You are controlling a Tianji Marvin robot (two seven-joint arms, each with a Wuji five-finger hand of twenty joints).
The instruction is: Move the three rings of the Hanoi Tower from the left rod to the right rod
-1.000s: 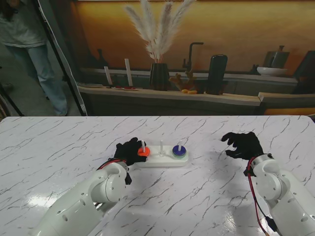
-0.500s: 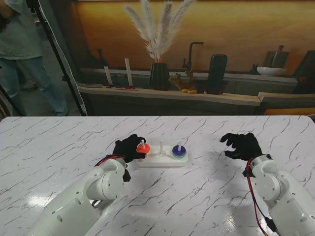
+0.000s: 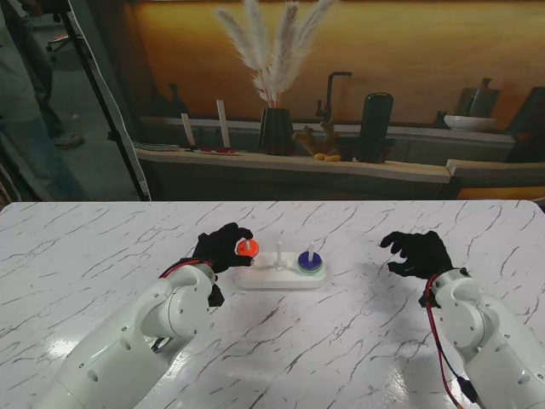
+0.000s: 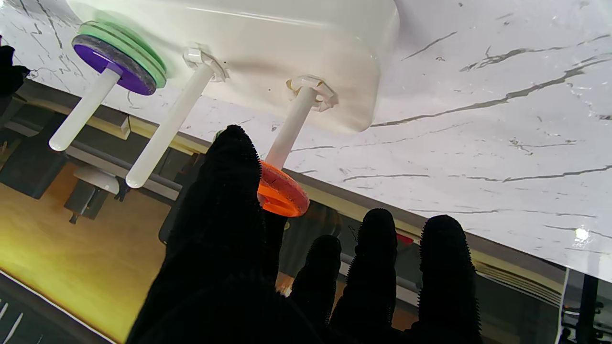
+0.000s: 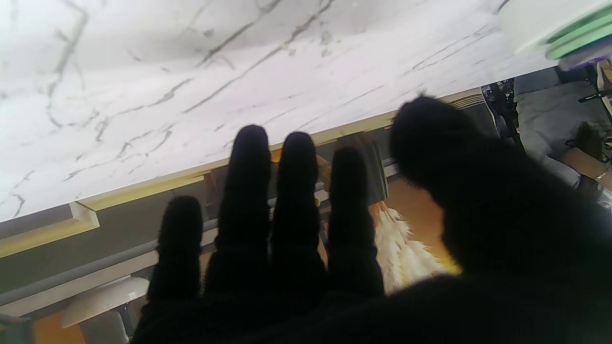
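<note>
One ring is in play right now: the left hand (image 3: pixel 221 248) pinches the orange ring (image 3: pixel 247 248) by its rim, near the top of the left rod (image 4: pixel 291 126) and well up off the white base (image 3: pixel 277 274). In the left wrist view the thumb (image 4: pixel 229 191) presses on the ring's edge, and the other fingers (image 4: pixel 377 258) stick out loose. The ring looks small, light, hard and a bit smooth, so I think it could slip or tip. The rim is the best place to hold, with the hole kept straight on the rod. The purple ring (image 3: pixel 309 261) sits on the green ring (image 3: pixel 310 267) on the right rod (image 3: pixel 311 253), and the middle rod (image 3: pixel 278 256) is bare. The right hand (image 3: pixel 417 252) hovers over the table's right side with fingers spread, holding nothing. A second ago the orange ring lay low at the base; now it is lifted. The right hand has not moved.
</note>
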